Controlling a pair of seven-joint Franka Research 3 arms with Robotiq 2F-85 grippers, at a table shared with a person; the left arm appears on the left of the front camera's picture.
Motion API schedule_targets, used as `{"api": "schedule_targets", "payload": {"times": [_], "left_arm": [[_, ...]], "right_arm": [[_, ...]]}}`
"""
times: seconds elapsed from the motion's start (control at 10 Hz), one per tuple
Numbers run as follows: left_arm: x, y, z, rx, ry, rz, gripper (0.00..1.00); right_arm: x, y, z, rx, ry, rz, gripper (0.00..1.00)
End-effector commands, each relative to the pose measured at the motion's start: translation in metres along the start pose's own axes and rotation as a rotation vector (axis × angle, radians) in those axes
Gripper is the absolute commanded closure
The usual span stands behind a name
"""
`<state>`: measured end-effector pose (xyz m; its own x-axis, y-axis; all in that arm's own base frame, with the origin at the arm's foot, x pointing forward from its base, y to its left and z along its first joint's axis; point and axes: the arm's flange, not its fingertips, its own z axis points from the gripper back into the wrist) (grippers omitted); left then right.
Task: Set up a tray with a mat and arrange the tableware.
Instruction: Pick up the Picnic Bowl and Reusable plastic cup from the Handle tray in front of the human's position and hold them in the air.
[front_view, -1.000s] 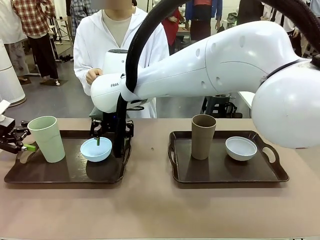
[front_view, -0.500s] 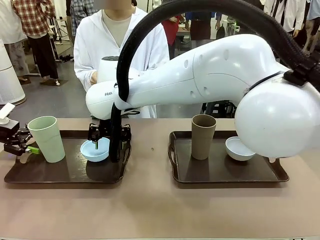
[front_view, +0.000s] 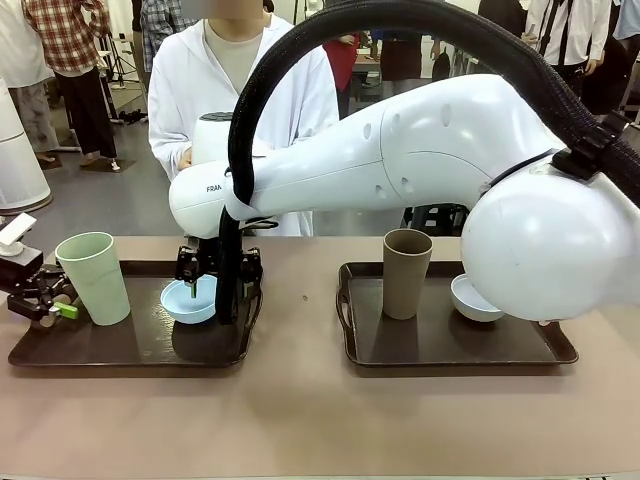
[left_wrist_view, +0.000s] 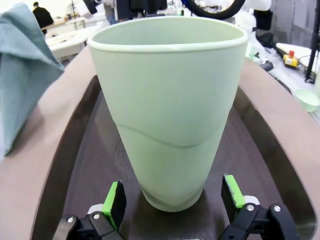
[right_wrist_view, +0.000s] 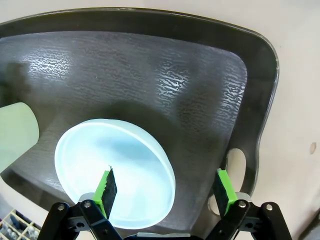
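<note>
Your right gripper (right_wrist_view: 165, 187), jaws apart, straddles rim of light blue bowl (right_wrist_view: 135, 150) near right edge of tray (right_wrist_view: 200, 75); closing may flip it; left gripper (left_wrist_view: 172, 197), apart at base of pale green cup (left_wrist_view: 170, 100), may topple it.

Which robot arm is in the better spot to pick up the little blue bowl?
Right. The right claw is open over the light blue bowl, one finger above its inside and one outside its rim. The left claw is open facing the pale green cup at the other end of the tray.
</note>
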<state>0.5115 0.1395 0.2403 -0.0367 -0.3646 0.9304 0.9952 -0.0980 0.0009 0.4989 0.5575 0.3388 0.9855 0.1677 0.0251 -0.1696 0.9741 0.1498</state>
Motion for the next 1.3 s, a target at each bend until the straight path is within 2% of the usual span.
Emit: {"api": "schedule_targets", "payload": {"times": [0.0, 1.2], "left_arm": [[0.001, 0.001, -0.008, -0.023, -0.016, -0.029, 0.0], [0.007, 0.012, -0.054, -0.023, -0.075, -0.113, 0.0]], "right_arm": [[0.009, 0.01, 0.0, -0.032, -0.011, -0.027, 0.0], [0.015, 0.018, -0.007, -0.041, -0.03, -0.039, 0.0]]}}
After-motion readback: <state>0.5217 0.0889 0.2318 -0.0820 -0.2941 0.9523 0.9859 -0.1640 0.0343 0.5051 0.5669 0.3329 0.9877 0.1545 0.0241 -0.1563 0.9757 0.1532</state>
